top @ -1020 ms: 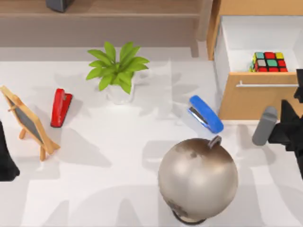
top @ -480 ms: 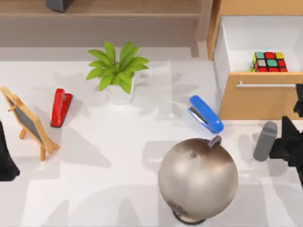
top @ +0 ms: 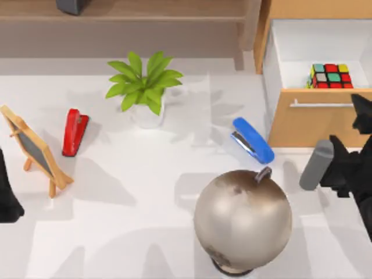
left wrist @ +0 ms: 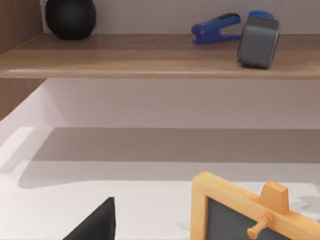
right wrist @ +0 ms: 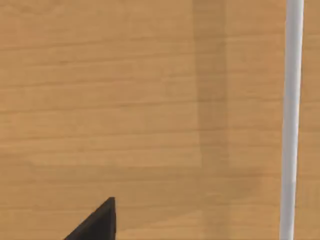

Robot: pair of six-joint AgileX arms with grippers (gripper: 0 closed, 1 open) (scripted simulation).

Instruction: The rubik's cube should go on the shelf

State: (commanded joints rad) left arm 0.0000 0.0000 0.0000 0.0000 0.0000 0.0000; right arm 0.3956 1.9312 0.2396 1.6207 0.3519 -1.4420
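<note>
You can see the small rubik's cube with red, green and yellow squares (top: 330, 76) sitting inside the open white drawer of the light orange-wood cabinet (top: 308, 119), at the top view's right. It rests by the drawer's front wall, just behind the thin metal handle (top: 325, 104).

Your right black gripper (top: 356, 139) is at the right edge of the table, in front of the drawer's wooden face. The cube is up past it, inside the drawer, and they are apart. You cannot tell if the fingers are apart or together. Its wrist camera looks straight at the orange wood and the metal handle (right wrist: 291, 120).

The long brown wooden shelf (top: 128, 11) runs along the back, at the left of the cabinet.

Your left black gripper (top: 7, 197) sits parked at the left edge, near the small wooden-framed chalkboard (top: 35, 150).
</note>
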